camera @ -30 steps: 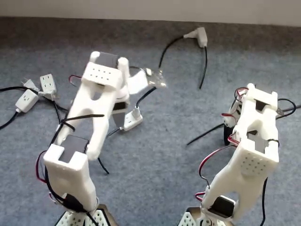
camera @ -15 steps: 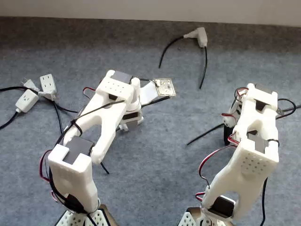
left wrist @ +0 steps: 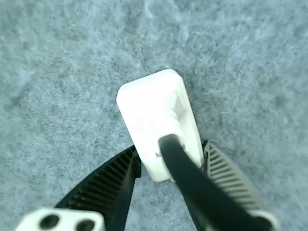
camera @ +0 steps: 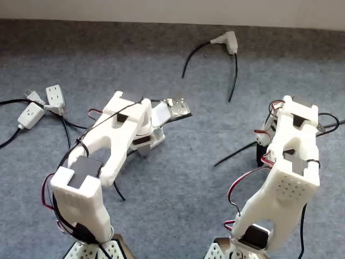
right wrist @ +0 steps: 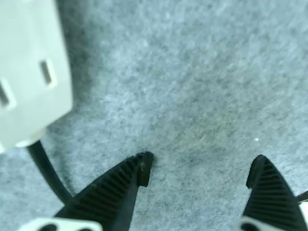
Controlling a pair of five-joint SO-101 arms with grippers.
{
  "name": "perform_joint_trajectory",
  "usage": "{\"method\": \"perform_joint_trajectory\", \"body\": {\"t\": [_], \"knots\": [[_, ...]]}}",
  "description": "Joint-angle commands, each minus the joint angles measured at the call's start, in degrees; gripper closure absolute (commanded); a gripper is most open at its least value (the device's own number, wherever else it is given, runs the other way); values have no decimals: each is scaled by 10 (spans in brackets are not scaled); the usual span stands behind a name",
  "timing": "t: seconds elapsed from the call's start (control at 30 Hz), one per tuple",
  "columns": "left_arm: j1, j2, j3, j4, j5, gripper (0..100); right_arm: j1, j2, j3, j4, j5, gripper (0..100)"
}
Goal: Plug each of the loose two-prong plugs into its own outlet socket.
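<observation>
A white plug (left wrist: 156, 118) with a black cord lies on the grey carpet, and my left gripper (left wrist: 172, 153) is part open around its cord end, one finger on each side. In the high view this gripper (camera: 148, 141) is down at the carpet near the middle, and the arm covers most of the plug. Another white plug (camera: 226, 40) with a black cord lies at the far edge. Two white outlet sockets (camera: 54, 95) (camera: 29, 114) lie at the left. My right gripper (right wrist: 199, 168) hangs open over bare carpet, beside a white outlet socket (right wrist: 29, 86) with two slots.
Black cords (camera: 234, 70) trail over the carpet from the far plug and from the left sockets (camera: 67, 132). Another cord (camera: 234, 154) runs towards the right arm (camera: 291, 162), which stands folded at the right. Open carpet lies between the two arms.
The left arm has swung in from farther back and come down over the white plug, which lay uncovered beside it a second ago. The right arm has not moved.
</observation>
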Motion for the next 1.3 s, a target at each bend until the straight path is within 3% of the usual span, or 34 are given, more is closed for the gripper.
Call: {"method": "perform_joint_trajectory", "body": {"t": [0.0,0.13,0.4,0.83,1.1,1.27], "knots": [[8,-22,-4,-23,4,843,-14,5,7,-22,-2,663],[11,-22,-29,-21,5,897,-14,5,7,-22,-2,663],[12,-28,-37,-11,58,739,-14,5,7,-22,-2,663],[43,-20,-74,12,61,738,-14,5,7,-22,-2,663],[43,-19,-73,14,59,944,-14,5,7,-22,-2,663],[45,39,-80,12,58,966,-14,5,7,-22,-2,663]]}}
